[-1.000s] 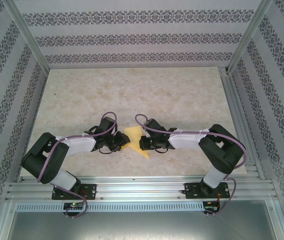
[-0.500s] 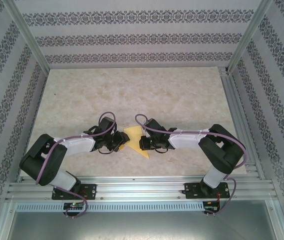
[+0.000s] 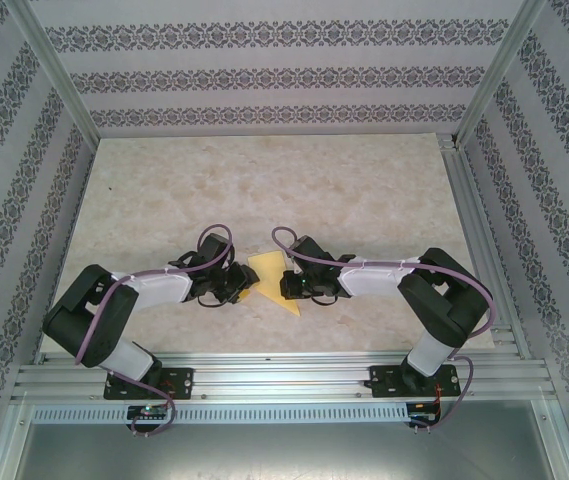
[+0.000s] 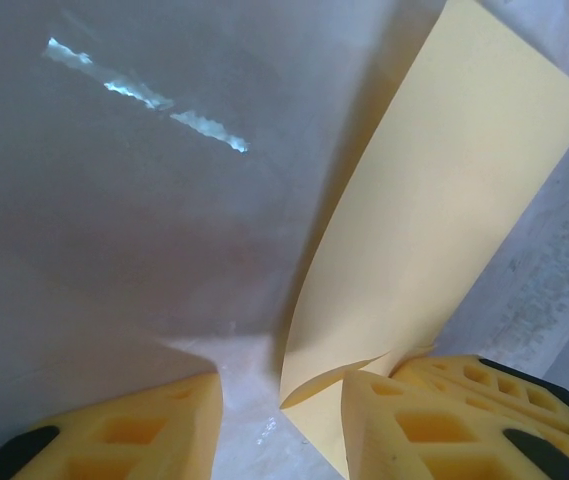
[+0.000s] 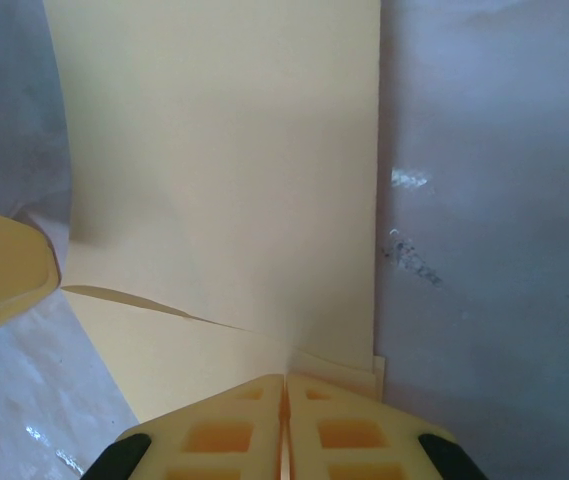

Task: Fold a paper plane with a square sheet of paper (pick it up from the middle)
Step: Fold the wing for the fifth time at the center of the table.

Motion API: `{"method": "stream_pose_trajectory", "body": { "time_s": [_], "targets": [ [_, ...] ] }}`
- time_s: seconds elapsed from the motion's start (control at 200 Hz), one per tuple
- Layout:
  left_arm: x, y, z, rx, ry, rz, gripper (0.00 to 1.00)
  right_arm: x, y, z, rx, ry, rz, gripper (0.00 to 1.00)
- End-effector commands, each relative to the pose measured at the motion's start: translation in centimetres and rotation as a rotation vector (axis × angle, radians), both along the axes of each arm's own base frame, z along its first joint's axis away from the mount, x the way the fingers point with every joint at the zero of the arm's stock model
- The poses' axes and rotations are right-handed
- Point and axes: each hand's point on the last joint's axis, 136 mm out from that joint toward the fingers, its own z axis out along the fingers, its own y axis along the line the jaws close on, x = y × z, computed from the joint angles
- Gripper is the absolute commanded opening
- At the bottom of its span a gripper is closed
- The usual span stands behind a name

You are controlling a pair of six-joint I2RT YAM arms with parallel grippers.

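While the right jaws stand pressed together, I see their yellow pads (image 5: 234,430) meeting with no gap and pinching the near edge of the yellow sheet (image 5: 224,180). A small folded layer pokes out just beside them. A shallow crease runs across the paper above the pads, and the sheet's left side curls upward.

The left jaws are spread. One pad (image 4: 144,430) stands clear of the paper. The other (image 4: 434,420) touches the sheet (image 4: 434,200), whose curled edge rises from that pad's inner face and leans away over the pale worktop (image 4: 114,250).

From the top camera, the sheet (image 3: 272,282) lies between the two wrists, near the middle of the worktop's (image 3: 264,180) near half. It is partly folded, with one sharp tip pointing toward the bases. The left arm (image 3: 149,290) and right arm (image 3: 379,278) reach inward from either side, each trailing a purple cable (image 3: 214,235).

Patterned wallpaper (image 3: 264,80) lines the enclosure, and an aluminium rail (image 3: 284,380) carries both bases. The small boards below the bases are too tiny for me to read any marking.
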Motion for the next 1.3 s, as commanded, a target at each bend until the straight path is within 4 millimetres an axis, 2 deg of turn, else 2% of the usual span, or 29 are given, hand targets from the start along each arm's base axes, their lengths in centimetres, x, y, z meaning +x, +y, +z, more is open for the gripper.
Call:
{"method": "stream_pose_trajectory", "body": {
  "time_s": [0.0, 0.075, 0.26, 0.629, 0.954, 1.294],
  "targets": [
    [0.9, -3.6, 0.6, -0.103, -0.045, -0.058, 0.38, -0.2, -0.6, -0.3, -0.004, 0.003, -0.004, 0.10],
    [1.1, -3.7, 1.0, -0.102, -0.055, -0.058, 0.37, -0.2, -0.6, -0.3, -0.004, 0.006, -0.004, 0.10],
    [1.0, -2.3, 1.5, -0.029, -0.068, -0.041, 0.36, -0.1, -0.5, -0.2, 0.000, 0.001, -0.004, 0.10],
    [1.1, -3.1, 1.4, -0.069, -0.064, -0.040, 0.32, 0.0, -0.8, 0.0, -0.001, -0.003, -0.008, 0.10],
    [1.3, -3.0, 1.5, -0.059, -0.074, -0.041, 0.16, -0.1, -0.9, 0.2, 0.003, -0.005, -0.003, 0.11],
    [1.7, -3.1, 1.5, -0.050, -0.069, -0.029, 0.05, 0.2, 0.2, 3.0, 0.017, -0.129, 0.095, 0.24]
  ]
}}
